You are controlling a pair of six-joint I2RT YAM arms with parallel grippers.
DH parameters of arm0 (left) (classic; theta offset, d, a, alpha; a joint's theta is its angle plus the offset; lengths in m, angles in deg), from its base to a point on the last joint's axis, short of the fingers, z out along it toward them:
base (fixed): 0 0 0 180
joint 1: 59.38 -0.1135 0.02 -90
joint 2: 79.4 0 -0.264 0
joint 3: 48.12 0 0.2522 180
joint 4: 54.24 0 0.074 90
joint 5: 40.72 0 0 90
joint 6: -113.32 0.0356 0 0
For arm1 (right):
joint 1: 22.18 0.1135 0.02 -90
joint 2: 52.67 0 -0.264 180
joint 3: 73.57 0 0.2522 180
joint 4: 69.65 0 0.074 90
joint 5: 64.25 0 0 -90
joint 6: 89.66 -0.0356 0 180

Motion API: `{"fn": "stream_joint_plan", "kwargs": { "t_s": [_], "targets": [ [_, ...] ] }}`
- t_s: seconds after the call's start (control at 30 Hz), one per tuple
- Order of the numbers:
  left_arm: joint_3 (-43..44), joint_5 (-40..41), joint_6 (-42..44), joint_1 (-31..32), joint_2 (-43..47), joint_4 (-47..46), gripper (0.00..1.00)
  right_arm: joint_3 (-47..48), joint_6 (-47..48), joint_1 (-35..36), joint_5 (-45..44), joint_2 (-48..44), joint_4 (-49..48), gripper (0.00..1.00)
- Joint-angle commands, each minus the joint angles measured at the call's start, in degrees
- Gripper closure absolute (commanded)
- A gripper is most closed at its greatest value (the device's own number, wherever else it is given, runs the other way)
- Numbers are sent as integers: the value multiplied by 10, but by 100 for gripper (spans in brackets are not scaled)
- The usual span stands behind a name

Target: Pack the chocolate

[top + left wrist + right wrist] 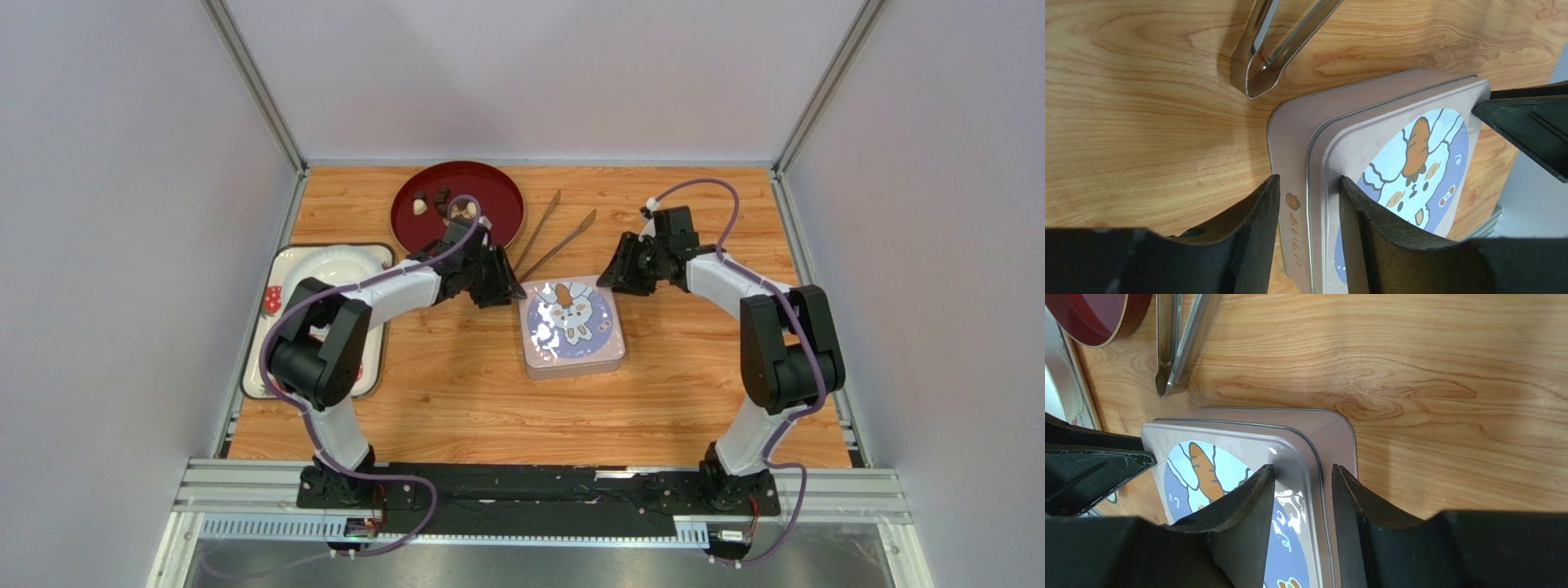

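Work across the wooden bench [687,404], with the white tray [368,257] at its left edge and the dark red plate [491,190] at the far left. Find the chocolate [437,197] on that plate, a few dark and pale pieces, well apart from the tin [573,355] at mid-bench. Judge the step as opening, with the lid [1229,432] on and nothing packed.

See the left hand [1309,180] closed narrowly over the lid's rim near the far-left corner, one finger outside the wall and one on the printed top. See the right hand [1303,468] closed the same way near the far-right corner.

Raise both evenly and straight up, or expect the lid to cock and jam, or the base to rise with it. Squeeze only enough to hold, the thin metal probably being slippery. Mind the tongs [552,239] just beyond the tin, and set the lid down away from them and the plate.
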Motion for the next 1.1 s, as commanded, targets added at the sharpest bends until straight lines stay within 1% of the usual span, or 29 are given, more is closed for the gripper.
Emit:
{"fn": "stream_joint_plan", "kwargs": {
  "t_s": [0.0,0.07,0.1,0.13,0.2,0.3,0.33,0.37,0.47,0.53,0.57,0.63,0.7,0.73,0.77,0.83,0.87,0.9,0.93,0.97,1.0,1.07],
  "targets": [
    [9,4,16,-1,-24,6,55,1,14,-2,-1,17,-23,59],
    [4,8,12,-2,-38,3,59,-17,15,-2,-3,22,-28,61],
    [-3,7,9,-3,-43,2,60,-24,15,-2,-4,24,-32,65],
    [-7,4,9,-4,-52,1,61,-30,13,-2,-5,26,-33,67],
    [-26,0,3,-7,-59,-4,68,-48,13,-2,-11,30,-36,70],
    [-58,-12,-11,-12,-65,-21,76,-62,9,-2,-22,30,-36,71],
    [-65,-15,-18,-14,-66,-29,80,-63,9,-4,-23,28,-35,72],
    [-75,-23,-21,-17,-66,-32,82,-61,9,-4,-23,26,-32,72],
    [-80,-26,-24,-19,-60,-30,81,-52,10,-5,-22,18,-20,72],
    [-80,-30,-22,-19,-47,-28,79,-40,11,-5,-24,3,-12,71],
    [-79,-35,-22,-19,-40,-28,75,-36,13,-5,-26,-6,-2,70],
    [-77,-29,-18,-19,-7,-16,72,-23,19,-5,-39,-36,8,68],
    [-73,-1,-15,-19,44,4,66,-13,29,-5,-58,-60,31,63],
    [-71,12,-7,-19,62,12,63,-4,33,-5,-81,-88,38,61],
    [-60,38,-3,-19,80,21,58,-1,37,-5,-94,-102,54,57],
    [-43,67,21,-21,128,59,54,6,48,-6,-138,-145,70,50],
    [-25,92,29,-25,144,73,50,12,50,-7,-152,-161,91,45],
    [-17,102,37,-29,177,99,48,14,52,-7,-166,-175,102,42],
    [-10,114,54,-32,193,112,47,16,55,-9,-198,-190,112,39],
    [1,137,63,-37,212,123,43,19,56,-9,-213,-225,131,34],
    [5,153,73,-38,251,146,41,19,56,-10,-239,-243,141,31],
    [17,196,105,-39,294,171,34,21,55,-9,-286,-301,170,25]
  ]
}}
